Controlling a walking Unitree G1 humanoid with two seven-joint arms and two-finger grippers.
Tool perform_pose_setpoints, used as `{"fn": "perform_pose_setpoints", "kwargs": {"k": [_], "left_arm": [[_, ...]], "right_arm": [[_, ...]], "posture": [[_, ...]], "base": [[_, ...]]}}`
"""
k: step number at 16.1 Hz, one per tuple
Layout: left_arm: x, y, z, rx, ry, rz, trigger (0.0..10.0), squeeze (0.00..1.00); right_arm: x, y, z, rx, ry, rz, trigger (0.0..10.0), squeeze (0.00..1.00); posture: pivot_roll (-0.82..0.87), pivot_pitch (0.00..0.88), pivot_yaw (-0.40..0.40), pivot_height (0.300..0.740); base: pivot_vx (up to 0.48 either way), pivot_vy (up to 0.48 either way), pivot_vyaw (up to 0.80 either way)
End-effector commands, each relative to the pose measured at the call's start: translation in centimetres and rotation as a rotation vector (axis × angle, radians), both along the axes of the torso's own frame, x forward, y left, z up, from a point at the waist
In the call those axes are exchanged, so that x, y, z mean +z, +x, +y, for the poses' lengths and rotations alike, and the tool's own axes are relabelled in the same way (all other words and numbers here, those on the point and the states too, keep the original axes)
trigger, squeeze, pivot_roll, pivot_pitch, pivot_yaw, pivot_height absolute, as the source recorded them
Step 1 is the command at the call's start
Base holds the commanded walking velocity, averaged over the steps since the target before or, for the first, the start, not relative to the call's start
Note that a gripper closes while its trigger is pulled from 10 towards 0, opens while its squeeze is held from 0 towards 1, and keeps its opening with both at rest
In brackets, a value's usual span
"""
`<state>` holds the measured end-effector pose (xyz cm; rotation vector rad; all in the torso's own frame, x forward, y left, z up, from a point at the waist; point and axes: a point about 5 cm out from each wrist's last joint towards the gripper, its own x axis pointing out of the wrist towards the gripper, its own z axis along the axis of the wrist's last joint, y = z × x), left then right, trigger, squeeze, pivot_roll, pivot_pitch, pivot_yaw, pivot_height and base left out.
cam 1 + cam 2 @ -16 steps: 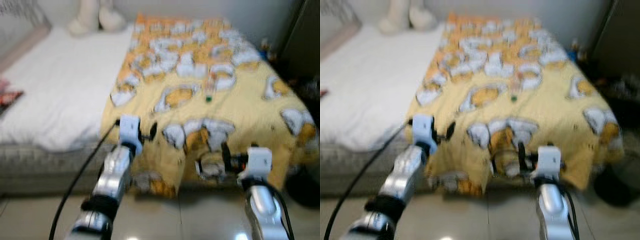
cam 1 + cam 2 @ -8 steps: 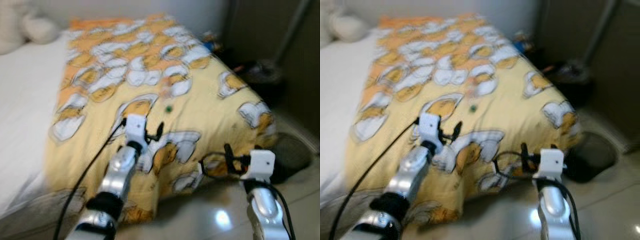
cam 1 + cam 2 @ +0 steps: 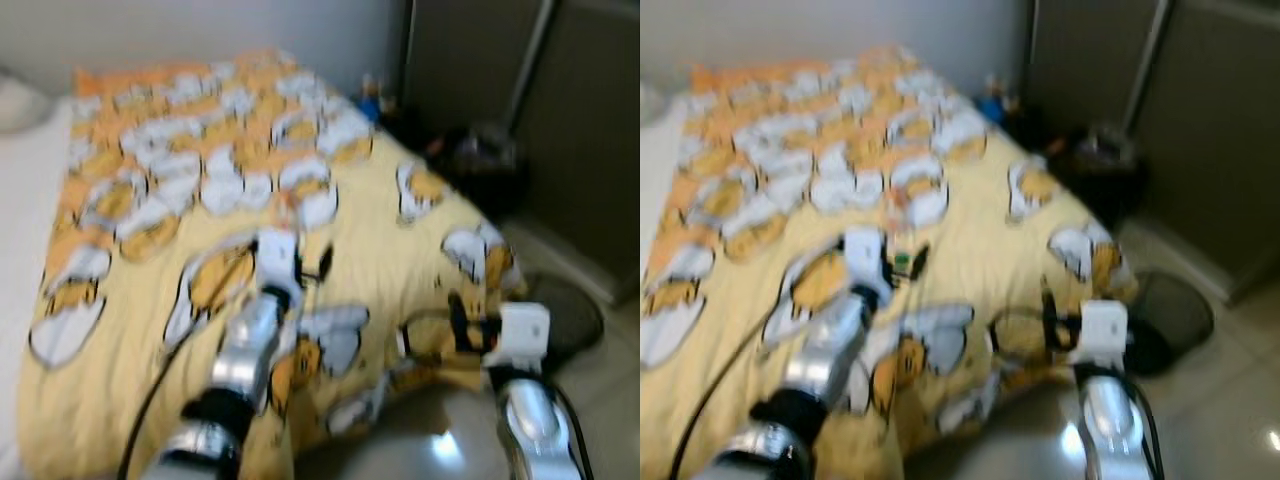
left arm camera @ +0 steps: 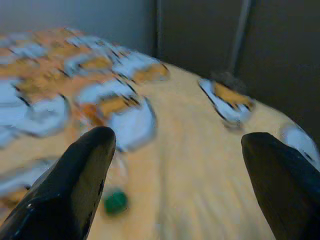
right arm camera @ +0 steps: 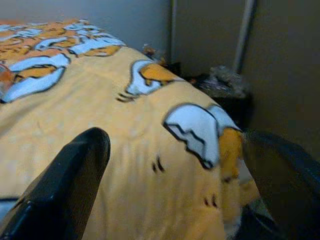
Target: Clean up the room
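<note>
While both arms are raised at the bed's [image 3: 420,260] foot edge, left gripper [image 4: 175,180] and right gripper [image 5: 175,185] gape empty; approach step; next, reach the green-capped bottle [image 4: 116,200].

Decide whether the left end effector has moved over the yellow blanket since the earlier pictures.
Yes. Judged against the blanket, the left end effector has moved further up the bed, from the foot edge to beside the small green object.
</note>
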<state>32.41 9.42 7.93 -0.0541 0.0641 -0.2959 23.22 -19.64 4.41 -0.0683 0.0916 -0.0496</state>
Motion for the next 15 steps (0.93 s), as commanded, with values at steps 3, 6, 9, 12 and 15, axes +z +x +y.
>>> {"fn": "perform_pose_setpoints", "kwargs": {"k": [3,6,9,12,15], "left_arm": [[0.0,0.3,1.9,0.082,0.002,0.013,10.0,0.0],[0.3,0.2,1.8,0.089,0.033,0.008,10.0,0.0],[0.7,0.1,2.5,0.092,0.062,-0.011,10.0,0.0],[1.6,-0.2,2.1,0.025,0.177,-0.073,10.0,0.0],[2.1,-0.9,1.6,-0.032,0.237,-0.112,10.0,0.0]], "right_arm": [[0.4,0.5,1.4,0.059,0.003,-0.011,10.0,0.0],[0.5,1.1,0.8,0.049,0.021,-0.002,10.0,0.0],[0.3,0.8,1.4,0.08,0.034,0.01,10.0,0.0],[-0.1,1.6,0.8,0.031,0.047,0.036,10.0,0.0],[0.1,2.3,-0.2,-0.011,0.046,0.034,10.0,0.0]], "posture": [[-0.05,0.0,0.066,0.74],[-0.03,0.0,0.057,0.74],[0.01,0.0,0.04,0.74],[0.04,0.0,0.039,0.74],[0.07,0.0,0.038,0.74]], "base": [[0.224,0.364,0.42],[0.0,0.0,0.51],[0.0,0.0,0.47],[0.0,0.0,0.15],[0.0,0.0,0.0]]}}
